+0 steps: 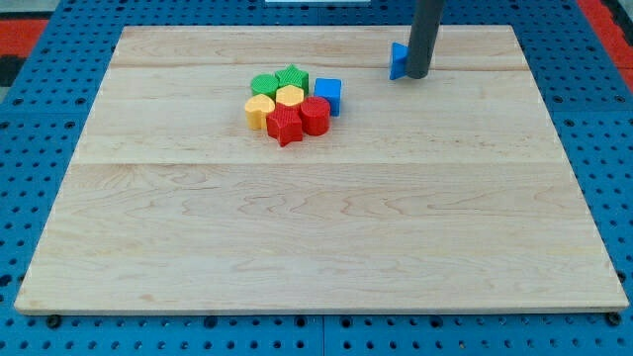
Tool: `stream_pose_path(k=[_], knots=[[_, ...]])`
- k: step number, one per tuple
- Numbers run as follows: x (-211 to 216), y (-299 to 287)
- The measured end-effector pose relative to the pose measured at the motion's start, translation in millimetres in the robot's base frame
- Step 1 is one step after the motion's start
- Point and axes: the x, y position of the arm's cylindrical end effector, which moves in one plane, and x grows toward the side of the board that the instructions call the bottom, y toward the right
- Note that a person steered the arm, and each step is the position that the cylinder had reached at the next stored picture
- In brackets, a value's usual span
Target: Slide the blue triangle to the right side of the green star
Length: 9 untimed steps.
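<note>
My tip [418, 75] (plain rod, no jaws) touching blue triangle [398, 61], well right of green star [292, 77].

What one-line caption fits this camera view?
My tip touches the blue triangle near the board's top, right of the cluster holding the green star.
</note>
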Motion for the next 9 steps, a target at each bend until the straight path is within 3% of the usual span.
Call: stream_pose_path(k=[1, 3, 5, 9], knots=[[-12.1, 33.9], [-45.4, 0.4], [-6.4, -42.8], [-5.8, -97.4]])
